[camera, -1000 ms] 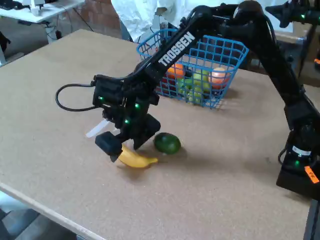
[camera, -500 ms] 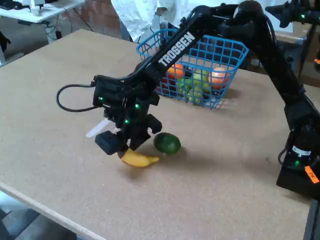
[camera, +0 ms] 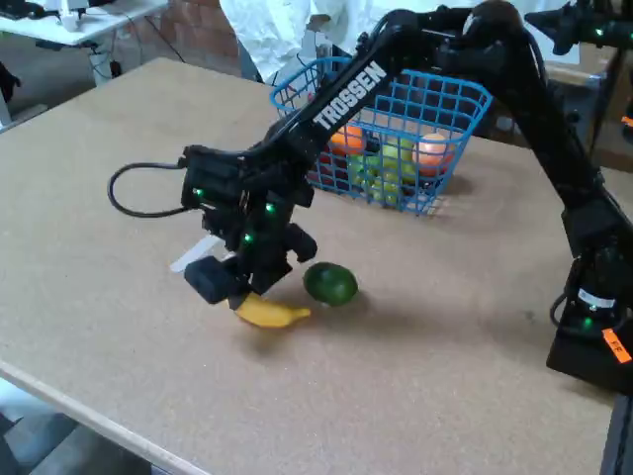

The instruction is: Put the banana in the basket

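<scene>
Tabletop point(camera: 445, 346) bears banana point(camera: 272, 314) under end effector point(camera: 240, 287).

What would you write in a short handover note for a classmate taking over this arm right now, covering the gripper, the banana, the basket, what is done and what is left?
Gripper: down at the table, closed on the banana, which looks just lifted off the board.
Banana: yellow, pinched at its left end in the fixed view, right beside the dark-green fruit but apart from it.
Basket: blue wire mesh, at the far side of the table, already holding several fruits.
Done: the grasp.
Left: lift clear, carry over to the basket, release inside.
</scene>
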`<state>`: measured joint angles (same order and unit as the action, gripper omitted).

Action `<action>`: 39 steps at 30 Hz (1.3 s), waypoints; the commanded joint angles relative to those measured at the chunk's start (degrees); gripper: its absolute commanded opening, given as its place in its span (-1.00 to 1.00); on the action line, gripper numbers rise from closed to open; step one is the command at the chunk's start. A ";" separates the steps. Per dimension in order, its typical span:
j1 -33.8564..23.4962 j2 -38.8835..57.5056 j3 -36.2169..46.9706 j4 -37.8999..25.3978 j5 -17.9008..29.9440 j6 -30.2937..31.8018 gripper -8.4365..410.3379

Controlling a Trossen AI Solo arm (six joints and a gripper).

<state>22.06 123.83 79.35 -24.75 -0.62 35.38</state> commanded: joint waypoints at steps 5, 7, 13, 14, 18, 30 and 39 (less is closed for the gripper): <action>0.17 -8.04 4.22 0.17 4.61 -5.84 -0.95; 0.20 -9.79 4.90 0.17 7.41 -7.23 -0.95; 0.07 -15.58 5.51 0.17 20.70 -8.96 -0.95; 0.02 -16.65 5.51 0.15 23.19 -9.27 -0.95; -1.09 -20.92 5.51 -0.81 30.93 -11.78 -0.95; -13.53 -30.29 5.51 -6.47 33.62 -13.27 -0.95; -25.27 -31.23 5.51 -8.11 32.98 -16.24 -0.95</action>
<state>4.82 93.14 84.84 -31.57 32.58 21.17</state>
